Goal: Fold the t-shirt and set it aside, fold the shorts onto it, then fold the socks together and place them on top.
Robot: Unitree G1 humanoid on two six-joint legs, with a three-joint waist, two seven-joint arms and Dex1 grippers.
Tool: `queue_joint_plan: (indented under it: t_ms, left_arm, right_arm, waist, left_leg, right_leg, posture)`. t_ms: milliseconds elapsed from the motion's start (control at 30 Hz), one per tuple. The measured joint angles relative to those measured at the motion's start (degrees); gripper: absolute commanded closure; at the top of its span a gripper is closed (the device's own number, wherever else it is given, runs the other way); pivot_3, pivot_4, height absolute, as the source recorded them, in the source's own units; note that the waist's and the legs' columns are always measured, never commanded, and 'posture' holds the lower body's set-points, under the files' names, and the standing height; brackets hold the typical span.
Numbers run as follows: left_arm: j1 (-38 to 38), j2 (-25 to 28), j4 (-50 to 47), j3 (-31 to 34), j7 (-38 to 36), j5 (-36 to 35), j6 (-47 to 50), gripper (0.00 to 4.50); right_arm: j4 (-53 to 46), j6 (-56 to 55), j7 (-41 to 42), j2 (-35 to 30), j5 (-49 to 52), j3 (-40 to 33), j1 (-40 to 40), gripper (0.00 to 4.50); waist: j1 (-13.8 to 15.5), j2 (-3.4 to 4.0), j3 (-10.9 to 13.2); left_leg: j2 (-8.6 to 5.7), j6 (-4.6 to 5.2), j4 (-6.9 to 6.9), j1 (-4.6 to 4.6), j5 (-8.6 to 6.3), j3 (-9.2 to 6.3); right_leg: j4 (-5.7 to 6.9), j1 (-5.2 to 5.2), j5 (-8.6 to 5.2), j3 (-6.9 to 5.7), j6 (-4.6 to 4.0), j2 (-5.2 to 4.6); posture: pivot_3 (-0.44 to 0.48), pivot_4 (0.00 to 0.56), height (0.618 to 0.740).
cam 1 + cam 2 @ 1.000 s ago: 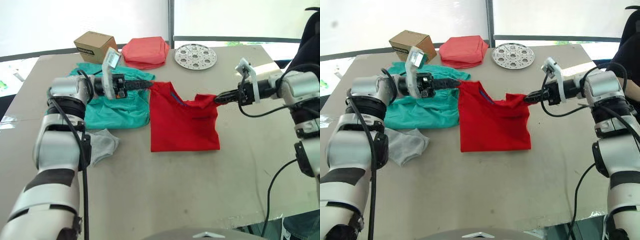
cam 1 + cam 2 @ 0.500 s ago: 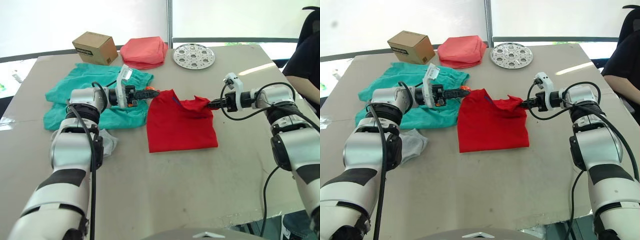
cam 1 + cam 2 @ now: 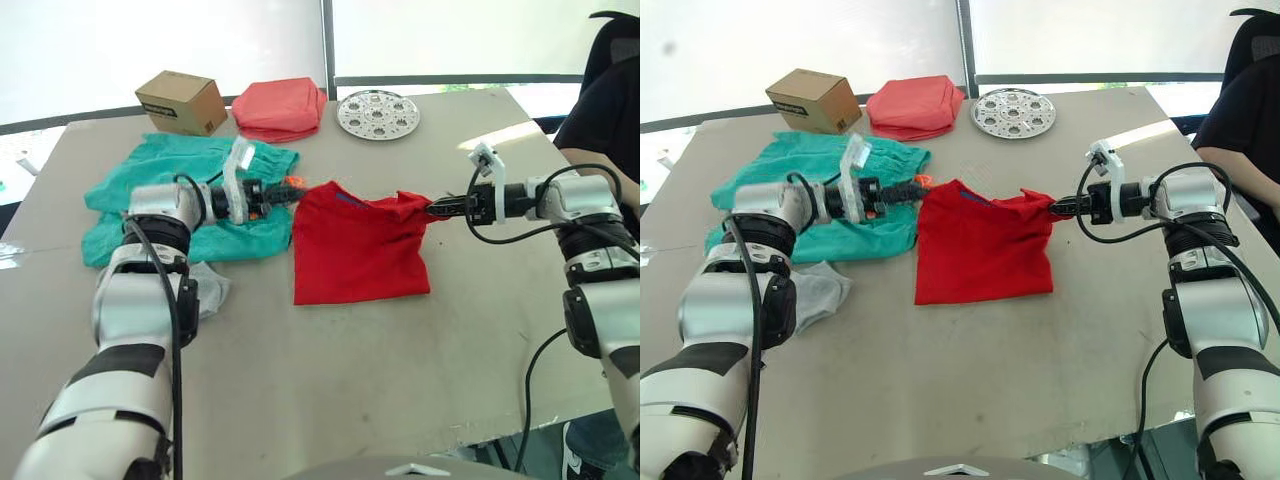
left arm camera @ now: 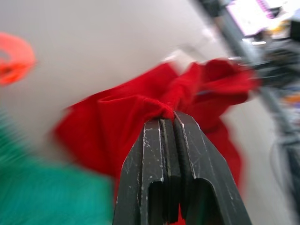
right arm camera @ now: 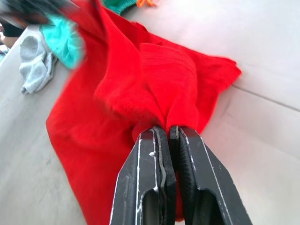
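On the tan table, I'm pinching the t-shirt tight in both the left gripper and the right gripper, keeping its top edge taut for folding.

Soft matt cloth t-shirt; scuffed black end effector fingers.

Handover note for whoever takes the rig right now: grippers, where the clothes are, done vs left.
Left gripper: shut on the t-shirt at its far left corner.
Right gripper: shut on the t-shirt at its far right corner.
T-shirt: mid-table, partly folded, far edge held between the two grippers, near part flat on the table.
Shorts: spread flat to the robot's left of the shirt, under the left arm, unfolded.
Socks: nearer than the shorts, loose.
Done: shirt fold begun.
Left: finish the shirt and set it aside, fold shorts onto it, pair socks on top.
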Motion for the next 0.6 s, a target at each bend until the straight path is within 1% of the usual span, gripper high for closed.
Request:
queue_joint_plan:
  t_ms: [67,300,333,400,500,533,567,600]
  left_arm:
    - [-0.05,-0.48,1.90,0.42,2.17,1.40,-2.98,4.40]
    - [-1.21,-1.04,3.64,3.64,5.43,2.40,-6.91,4.40]
    - [-1.29,-1.10,3.80,4.92,7.26,2.39,-7.83,4.40]
    - [-1.33,-1.23,3.84,5.87,7.89,2.35,-8.00,4.40]
    - [-1.36,-1.66,3.84,6.92,8.14,2.36,-8.16,4.40]
    - [-1.35,-1.81,3.82,7.40,7.83,2.36,-8.25,3.90]
    - [-1.33,-1.84,3.75,7.80,7.58,2.33,-8.43,3.70]
    - [-1.28,-1.83,3.47,8.66,7.19,1.85,-8.59,3.36]
  right_arm:
    - [0.72,0.05,-1.43,1.28,-0.03,-0.12,-0.26,4.50]
    - [4.12,-0.02,-4.29,2.32,-0.45,-0.66,-2.88,4.50]
    - [5.92,-0.34,-6.03,2.96,-0.69,-1.54,-3.26,4.50]
    - [7.48,-1.08,-7.47,3.56,-0.87,-2.16,-3.46,4.50]
    - [11.52,-4.06,-11.77,4.75,-1.67,-3.17,-4.55,4.50]
    - [12.58,-6.35,-13.54,5.21,-2.24,-3.52,-4.68,3.94]
    - [13.48,-7.66,-14.63,5.61,-2.47,-4.08,-4.81,3.75]
    - [14.31,-8.67,-15.68,5.95,-2.48,-4.93,-4.90,3.39]
  waist:
    - [0.03,0.00,0.00]
    - [0.11,-0.04,-0.02]
    - [0.03,-0.05,-0.03]
    - [0.00,-0.05,-0.03]
    - [-0.08,-0.05,-0.03]
    - [-0.09,-0.05,-0.03]
    - [-0.09,-0.05,-0.03]
    - [-0.11,-0.05,-0.03]
  left_leg:
    - [0.00,0.00,0.00,-0.08,0.00,0.01]
    - [-0.05,0.01,0.02,-0.07,0.00,0.00]
    - [-0.04,0.00,0.02,-0.06,0.00,0.00]
    - [-0.04,0.01,0.02,-0.06,0.00,0.01]
    - [-0.04,0.01,0.02,-0.06,0.00,0.02]
    - [-0.03,0.01,0.02,-0.06,0.00,0.01]
    - [-0.03,0.00,0.02,-0.06,0.00,0.01]
    - [-0.03,0.00,0.02,-0.07,0.00,0.01]
  right_leg:
    - [0.02,-0.05,0.01,0.00,-0.01,-0.05]
    - [0.00,-0.03,0.02,-0.02,0.00,-0.04]
    - [0.01,-0.03,0.02,0.00,0.00,-0.06]
    - [0.02,-0.03,0.02,0.01,0.00,-0.06]
    - [0.02,-0.04,0.02,0.03,0.00,-0.07]
    - [0.02,-0.04,0.02,0.02,0.00,-0.07]
    - [0.02,-0.04,0.02,0.02,0.00,-0.06]
    - [0.02,-0.04,0.02,0.03,0.00,-0.07]
  posture:
    - [0.000,0.150,0.740]
    - [0.000,0.150,0.740]
    - [0.000,0.150,0.740]
    - [0.000,0.150,0.740]
    - [0.000,0.150,0.740]
    - [0.000,0.150,0.740]
    - [0.000,0.150,0.740]
    - [0.000,0.150,0.740]
